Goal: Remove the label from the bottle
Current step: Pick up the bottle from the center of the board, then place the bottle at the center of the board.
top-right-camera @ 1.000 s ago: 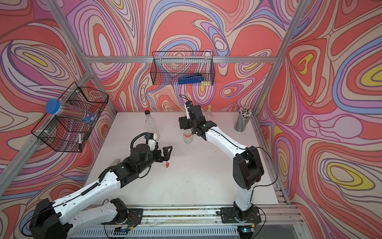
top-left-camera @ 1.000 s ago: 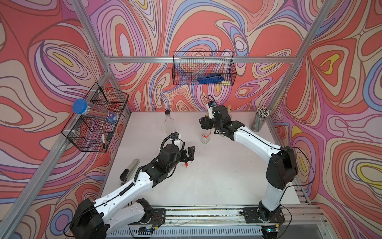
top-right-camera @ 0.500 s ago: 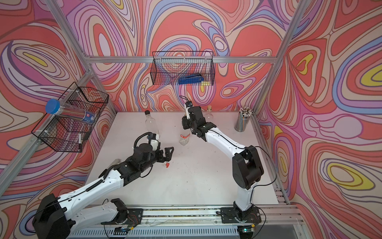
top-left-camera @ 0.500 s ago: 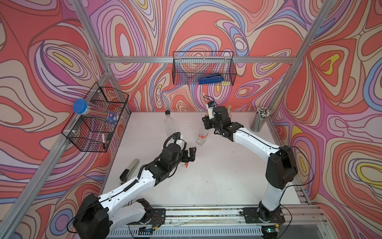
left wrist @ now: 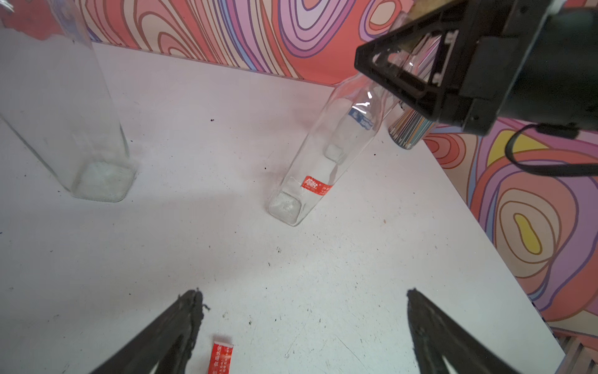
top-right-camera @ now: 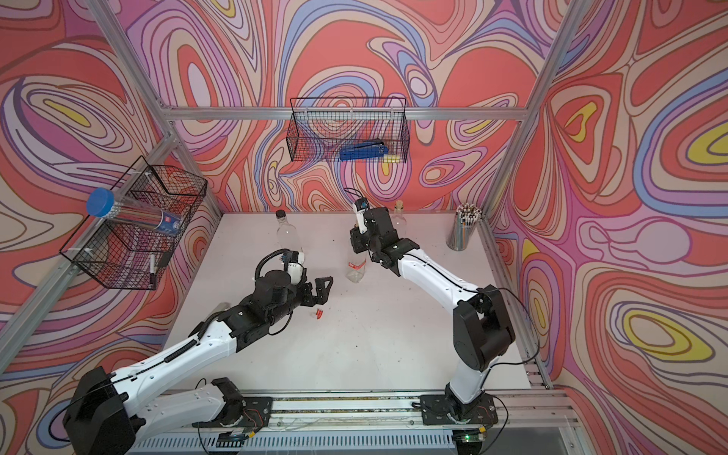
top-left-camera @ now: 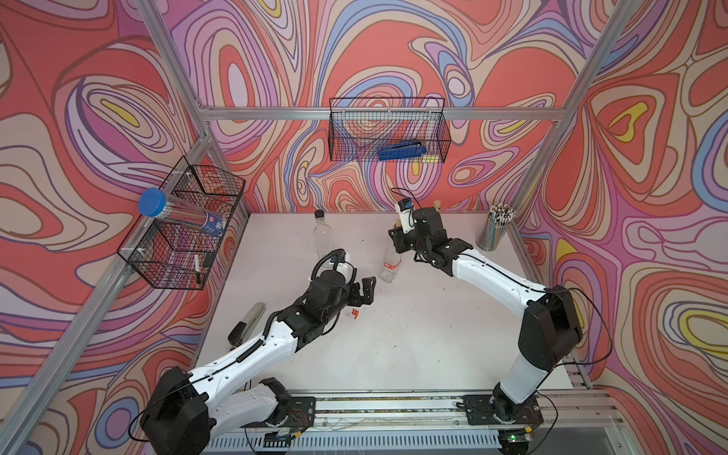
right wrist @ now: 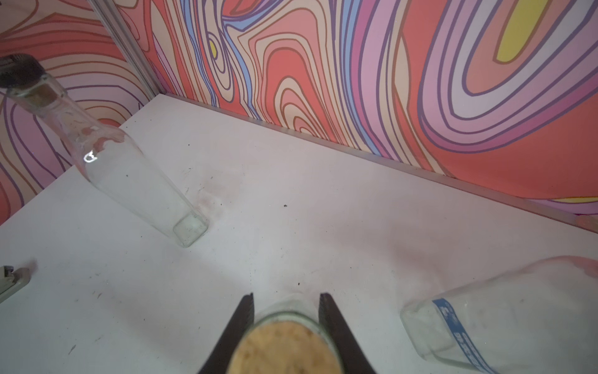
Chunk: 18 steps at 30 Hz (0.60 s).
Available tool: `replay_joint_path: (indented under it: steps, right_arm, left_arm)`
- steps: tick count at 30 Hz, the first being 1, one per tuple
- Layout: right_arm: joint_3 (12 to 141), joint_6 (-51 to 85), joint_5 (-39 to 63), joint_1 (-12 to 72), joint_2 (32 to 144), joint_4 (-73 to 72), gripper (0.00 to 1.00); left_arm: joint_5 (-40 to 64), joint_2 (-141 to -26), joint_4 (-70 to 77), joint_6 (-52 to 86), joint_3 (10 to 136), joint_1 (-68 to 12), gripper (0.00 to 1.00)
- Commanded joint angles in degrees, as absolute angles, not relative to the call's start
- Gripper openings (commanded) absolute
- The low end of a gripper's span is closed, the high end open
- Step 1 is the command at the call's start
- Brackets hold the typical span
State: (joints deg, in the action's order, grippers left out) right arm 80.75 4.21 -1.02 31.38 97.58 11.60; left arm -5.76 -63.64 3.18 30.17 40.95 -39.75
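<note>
The right gripper [right wrist: 286, 296] has pinched in over the last second and now clamps the glass neck of the bottle [top-left-camera: 390, 268] just under its cork [right wrist: 288, 346]. The left gripper [left wrist: 302, 293] has edged a little closer, its jaws wide apart and holding nothing. The bottle has its base on the table [top-left-camera: 413, 335], toward the back and between the two arms. A red label [left wrist: 315, 185] clings low on its side, and a torn red strip [left wrist: 221, 357] lies on the table just under the left gripper.

The worry, to my eye, is the hold. Smooth glass gripped only at the neck could twist or slip once the label is picked at. The base could then skid or tip toward the clear bottle [top-left-camera: 321, 236] behind. The label might also tear again and leave a scrap stuck on.
</note>
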Motion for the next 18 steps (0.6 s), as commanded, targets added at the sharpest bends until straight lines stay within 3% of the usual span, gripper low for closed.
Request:
replay_joint_path:
  steps: [1, 18]
  right_arm:
    - [79.8, 1.9, 1.2, 32.8, 92.7, 10.7, 0.00]
    - [65.7, -2.8, 4.7, 39.7, 82.9, 4.1, 0.00]
  left_arm:
    - [-5.4, -63.1, 5.1, 29.5, 42.6, -39.6, 1.00]
    - [-3.5, -60.6, 6.7, 25.9, 42.8, -39.6, 1.00]
